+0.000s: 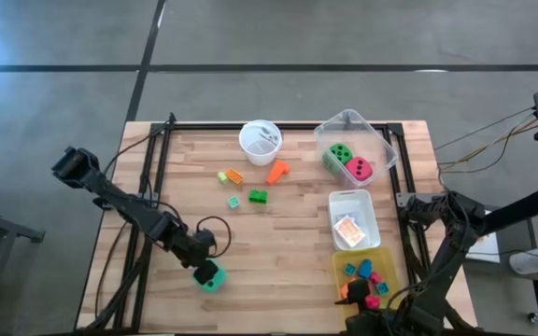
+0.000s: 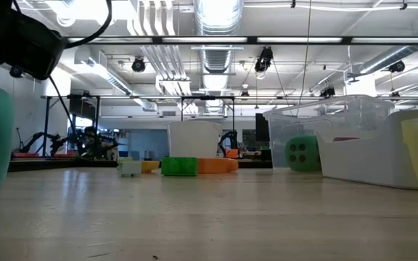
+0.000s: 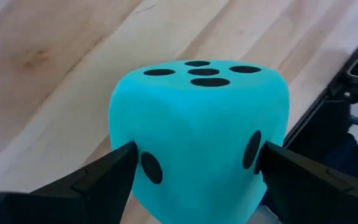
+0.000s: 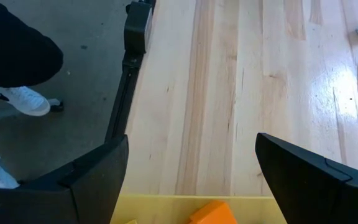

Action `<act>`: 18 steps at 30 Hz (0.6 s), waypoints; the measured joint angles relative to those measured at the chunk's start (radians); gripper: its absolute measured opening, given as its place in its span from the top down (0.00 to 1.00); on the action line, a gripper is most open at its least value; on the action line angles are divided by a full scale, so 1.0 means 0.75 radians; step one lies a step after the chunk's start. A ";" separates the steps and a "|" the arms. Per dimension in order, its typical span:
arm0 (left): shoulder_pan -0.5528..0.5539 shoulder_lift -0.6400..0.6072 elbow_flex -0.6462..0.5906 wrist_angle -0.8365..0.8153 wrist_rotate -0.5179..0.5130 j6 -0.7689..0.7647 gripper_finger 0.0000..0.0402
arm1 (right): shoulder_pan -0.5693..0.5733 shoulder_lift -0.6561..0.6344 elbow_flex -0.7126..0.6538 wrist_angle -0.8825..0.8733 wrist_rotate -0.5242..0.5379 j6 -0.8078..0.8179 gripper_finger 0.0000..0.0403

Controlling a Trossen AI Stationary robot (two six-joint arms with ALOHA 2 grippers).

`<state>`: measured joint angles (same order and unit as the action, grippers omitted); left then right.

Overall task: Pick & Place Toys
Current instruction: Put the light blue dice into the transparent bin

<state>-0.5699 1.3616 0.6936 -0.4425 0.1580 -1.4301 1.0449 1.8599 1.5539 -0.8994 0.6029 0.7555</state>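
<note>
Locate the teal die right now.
In the high view the teal die sits near the table's front-left edge, between the left gripper's fingers, well apart from the small blocks near the centre.

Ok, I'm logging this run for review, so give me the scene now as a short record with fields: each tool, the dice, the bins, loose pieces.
left tool: at the table's near left, fingers flanking the teal die; whether they press it is unclear
right tool: open, empty, over the yellow bin
green die and red-pink die: inside the clear bin
white bin: holds a small card pack
white cup: far centre
loose blocks: mid-table
</note>
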 joint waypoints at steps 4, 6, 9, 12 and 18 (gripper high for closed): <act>-0.001 0.004 -0.004 0.040 -0.038 -0.011 0.22 | -0.003 0.000 0.000 0.000 0.000 0.000 0.14; -0.001 0.005 -0.006 0.046 -0.041 -0.066 0.28 | -0.006 0.001 0.000 0.000 0.000 0.000 0.14; -0.001 0.006 -0.006 0.054 -0.042 -0.124 0.41 | -0.007 0.000 0.000 0.000 0.000 0.000 0.14; -0.001 0.009 -0.010 0.098 -0.049 -0.134 0.51 | -0.007 0.001 0.000 0.000 0.000 0.000 0.14; 0.001 0.018 -0.016 0.211 -0.107 -0.133 0.51 | -0.007 0.001 0.000 0.000 0.003 0.001 0.14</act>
<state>-0.5692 1.3750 0.6819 -0.2846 0.0776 -1.5299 1.0397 1.8603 1.5539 -0.8993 0.6052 0.7563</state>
